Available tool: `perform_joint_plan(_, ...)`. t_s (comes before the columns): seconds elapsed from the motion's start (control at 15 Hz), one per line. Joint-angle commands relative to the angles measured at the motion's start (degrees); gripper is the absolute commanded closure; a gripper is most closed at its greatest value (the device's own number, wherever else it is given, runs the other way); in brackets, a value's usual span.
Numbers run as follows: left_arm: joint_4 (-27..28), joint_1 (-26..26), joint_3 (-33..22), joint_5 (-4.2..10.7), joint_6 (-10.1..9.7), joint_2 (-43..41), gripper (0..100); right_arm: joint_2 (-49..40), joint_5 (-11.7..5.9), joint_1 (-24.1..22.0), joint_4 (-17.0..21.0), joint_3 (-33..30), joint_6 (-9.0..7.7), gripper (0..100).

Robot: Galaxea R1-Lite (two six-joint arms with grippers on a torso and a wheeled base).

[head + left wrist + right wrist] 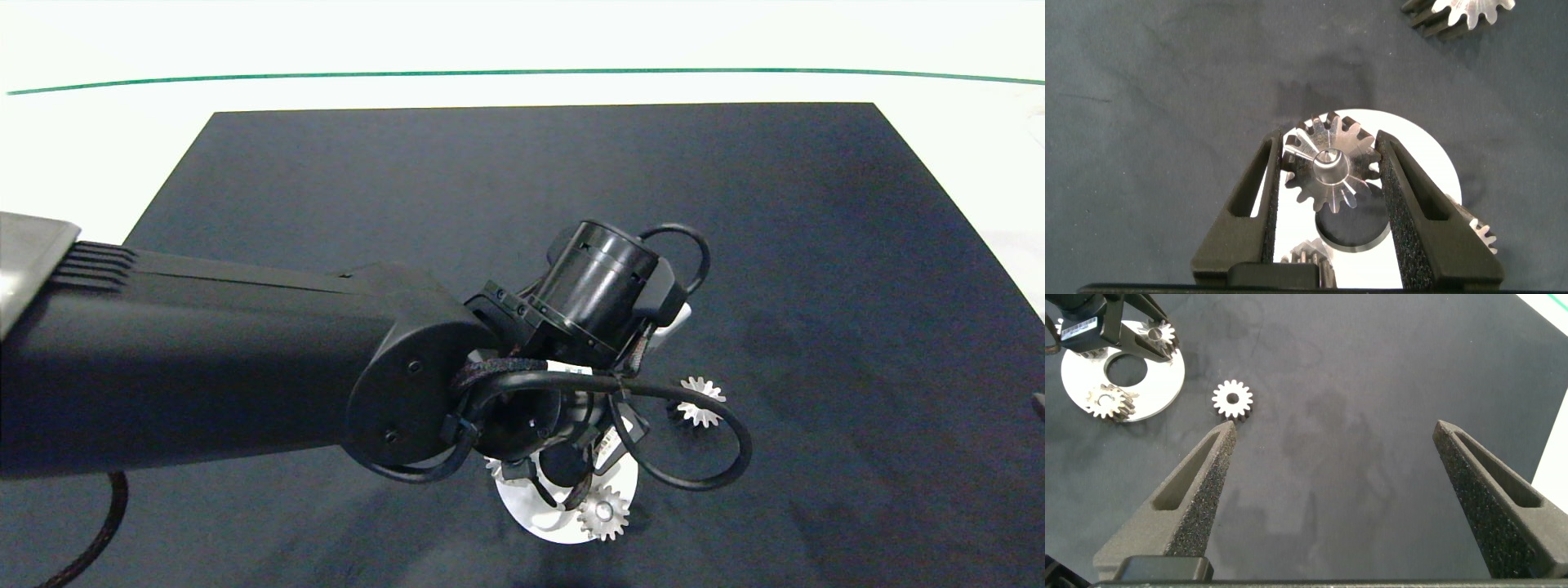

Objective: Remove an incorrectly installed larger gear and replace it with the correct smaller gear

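The larger gear (1331, 167), silver with pointed teeth, sits on a peg on the white disc (1429, 159). My left gripper (1331, 137) is shut on it, a foam pad pressed against its teeth on each side. In the head view the left wrist hides both the gripper and that gear. The smaller gear (700, 400) lies loose on the dark mat just right of the disc; it also shows as the smaller gear (1233, 398) in the right wrist view. My right gripper (1335, 425) hangs open over bare mat, well away from the disc (1159, 384).
Two more silver gears sit on the disc (555, 523), one at its near right rim (604, 513) and one at its left (495, 469). The disc has a round centre hole (1351, 229). The dark mat (816, 245) lies on a white table.
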Motion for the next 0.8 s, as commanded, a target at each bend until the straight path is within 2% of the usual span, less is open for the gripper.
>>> perform_joint_plan(0.07,0.0,0.0,0.0,0.12,0.08,-0.1,69,0.1,0.00,0.0,0.1,0.0,-0.21,0)
perform_joint_plan(0.8,-0.1,-0.3,0.5,0.20,0.08,0.4,69,0.2,0.00,0.1,0.1,0.2,-0.21,0)
